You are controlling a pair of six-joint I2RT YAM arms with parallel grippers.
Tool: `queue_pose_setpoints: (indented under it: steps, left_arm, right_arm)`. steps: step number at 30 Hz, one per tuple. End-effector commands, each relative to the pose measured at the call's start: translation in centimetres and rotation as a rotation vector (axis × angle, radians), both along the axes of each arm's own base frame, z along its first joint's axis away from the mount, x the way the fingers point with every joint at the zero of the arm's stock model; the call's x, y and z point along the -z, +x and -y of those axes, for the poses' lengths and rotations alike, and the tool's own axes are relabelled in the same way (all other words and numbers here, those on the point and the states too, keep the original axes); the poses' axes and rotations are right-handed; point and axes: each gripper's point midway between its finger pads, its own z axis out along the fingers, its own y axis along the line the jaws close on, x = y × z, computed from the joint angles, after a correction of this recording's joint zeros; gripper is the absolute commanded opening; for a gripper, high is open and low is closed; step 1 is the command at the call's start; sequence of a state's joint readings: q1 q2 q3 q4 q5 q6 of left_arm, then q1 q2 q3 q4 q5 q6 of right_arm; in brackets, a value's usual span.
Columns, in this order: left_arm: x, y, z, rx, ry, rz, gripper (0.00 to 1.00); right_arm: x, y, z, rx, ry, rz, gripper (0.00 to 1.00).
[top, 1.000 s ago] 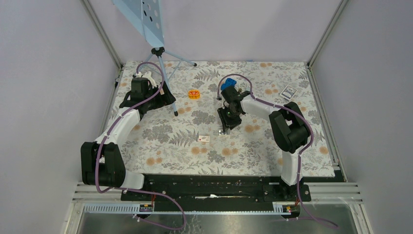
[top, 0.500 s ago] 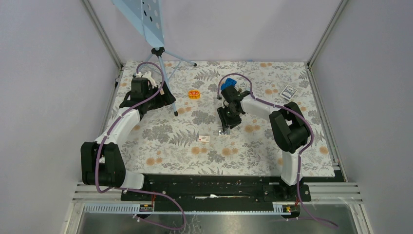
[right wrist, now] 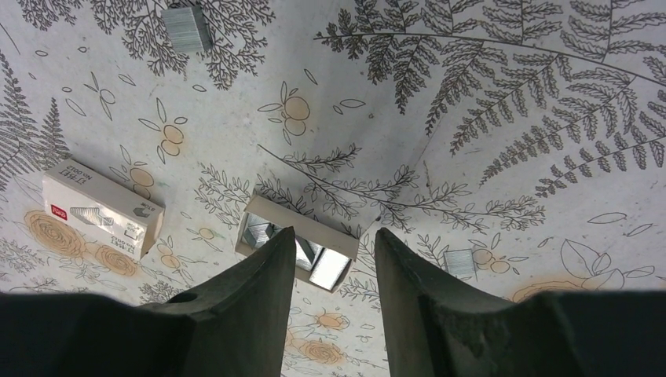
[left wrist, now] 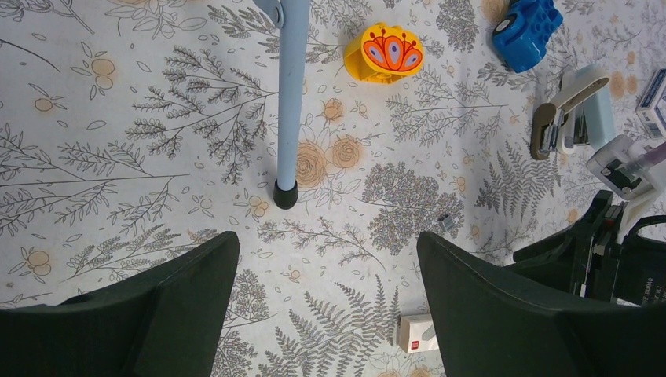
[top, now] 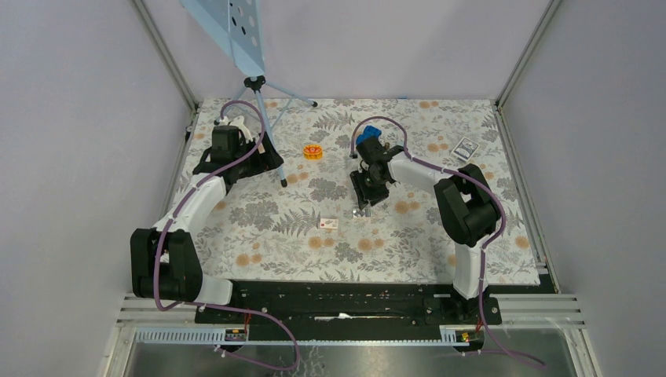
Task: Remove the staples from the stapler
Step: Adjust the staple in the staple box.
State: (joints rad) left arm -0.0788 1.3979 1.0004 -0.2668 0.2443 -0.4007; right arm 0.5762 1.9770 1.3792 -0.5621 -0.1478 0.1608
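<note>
**Staples [right wrist: 187, 29] loose on the cloth, both grippers empty**

Far left, the left gripper [left wrist: 326, 263] hangs over the flowered cloth [left wrist: 118, 157]. Its jaws are spread wide with nothing between them, near the foot of the tripod leg [left wrist: 287, 94]. Further right lie the yellow toy [left wrist: 383, 53], the blue block [left wrist: 528, 31] and the stapler [left wrist: 577, 110]. The stapler's top arm is swung up, and whether its magazine holds anything cannot be told.

Toward the middle sits the small white box [right wrist: 102, 208], with an open cardboard tray [right wrist: 298, 251] of shiny metal just beside it. The right gripper [right wrist: 334, 243] is directly over that tray. Its jaws are about half apart and grip nothing, and whether the fingertips touch the tray cannot be told. The staples are a short grey strip lying flat on the cloth, well apart from the box on the side away from the gripper. A second strip [right wrist: 459, 263] lies just right of the right-hand finger.

Such a strip is probably very light and stiff along its length. It is also likely brittle, since glued staples tend to snap apart if bent or squeezed end to end. The bare metal looks slippery, and it sits so low that fingertips would have to come right down to the cloth, which may bunch. The surest hold seems to be across the narrow width, on the two long sides near the middle, closing gently.
</note>
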Motion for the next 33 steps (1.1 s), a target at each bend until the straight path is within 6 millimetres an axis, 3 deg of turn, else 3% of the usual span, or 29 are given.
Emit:
queue_pose_setpoints:
  steps: [1, 14, 33]
  left_arm:
    - [-0.8, 0.5, 0.3, 0.009, -0.016, 0.046, 0.88]
    - [-0.9, 0.5, 0.3, 0.009, -0.017, 0.049, 0.88]
    - [-0.9, 0.5, 0.3, 0.010, -0.018, 0.047, 0.88]
  right_arm:
    - [-0.9, 0.9, -0.8, -0.005, 0.013, 0.028, 0.49]
    - [-1.8, 0.3, -1.3, -0.030, 0.041, 0.027, 0.52]
    - [-0.7, -0.4, -0.8, -0.030, -0.002, 0.014, 0.48]
